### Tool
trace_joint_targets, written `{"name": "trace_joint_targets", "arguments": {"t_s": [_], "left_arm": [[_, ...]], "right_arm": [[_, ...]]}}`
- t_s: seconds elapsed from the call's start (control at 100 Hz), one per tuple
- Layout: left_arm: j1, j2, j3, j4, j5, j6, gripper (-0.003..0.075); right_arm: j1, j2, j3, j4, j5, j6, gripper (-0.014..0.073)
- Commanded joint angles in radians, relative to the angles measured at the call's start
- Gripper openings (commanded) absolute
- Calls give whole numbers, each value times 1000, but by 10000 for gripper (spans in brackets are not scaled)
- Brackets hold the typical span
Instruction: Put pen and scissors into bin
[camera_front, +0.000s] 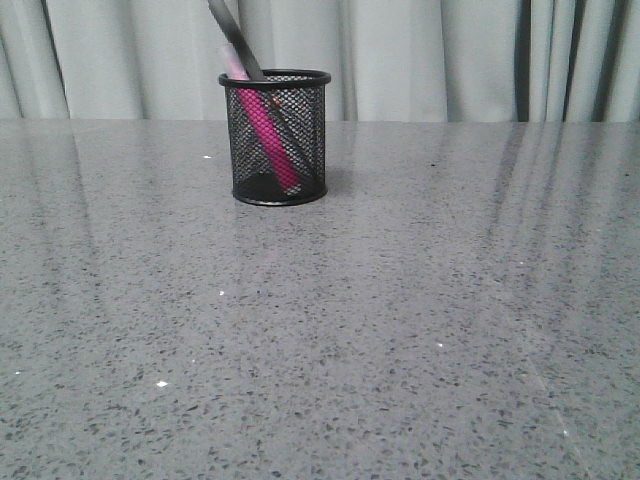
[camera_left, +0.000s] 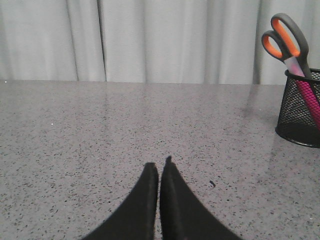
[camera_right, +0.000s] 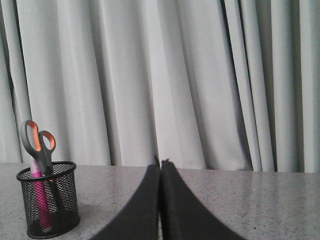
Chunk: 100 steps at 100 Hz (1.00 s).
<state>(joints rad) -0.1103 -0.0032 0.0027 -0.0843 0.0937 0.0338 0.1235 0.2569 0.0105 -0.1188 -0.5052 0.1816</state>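
The black wire-mesh bin (camera_front: 275, 138) stands upright on the grey speckled table, towards the back left of centre. The magenta pen (camera_front: 268, 135) leans inside it. The scissors (camera_front: 233, 35) stand in it too, blades down, handles rising above the rim and cut off by the front view's top edge. In the left wrist view the bin (camera_left: 299, 120), pen (camera_left: 310, 97) and orange-lined scissors loops (camera_left: 284, 37) show. In the right wrist view the bin (camera_right: 48, 205), pen (camera_right: 41, 202) and scissors (camera_right: 37, 145) show. My left gripper (camera_left: 159, 164) and right gripper (camera_right: 160, 162) are shut, empty, away from the bin.
The grey speckled table (camera_front: 400, 320) runs wide to all sides of the bin. Pale pleated curtains (camera_front: 430, 55) hang behind its far edge. Neither arm shows in the front view.
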Motion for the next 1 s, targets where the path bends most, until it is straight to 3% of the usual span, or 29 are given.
{"name": "trace_joint_targets", "arguments": {"t_s": [0.0,0.79,0.89,0.99], "left_arm": [[-11,-27,21,-3,-76,-11,-22],[-11,-27,21,-3,-76,-11,-22],[-11,-27,21,-3,-76,-11,-22],[-11,-27,21,-3,-76,-11,-22]], "right_arm": [[-7,8,12,5,-66,-6,-68],[-7,8,12,5,-64,-6,-68],[-5,-16,14,8,19,-6,-68],[-6,-63,14,45,224,-6,-68]]}}
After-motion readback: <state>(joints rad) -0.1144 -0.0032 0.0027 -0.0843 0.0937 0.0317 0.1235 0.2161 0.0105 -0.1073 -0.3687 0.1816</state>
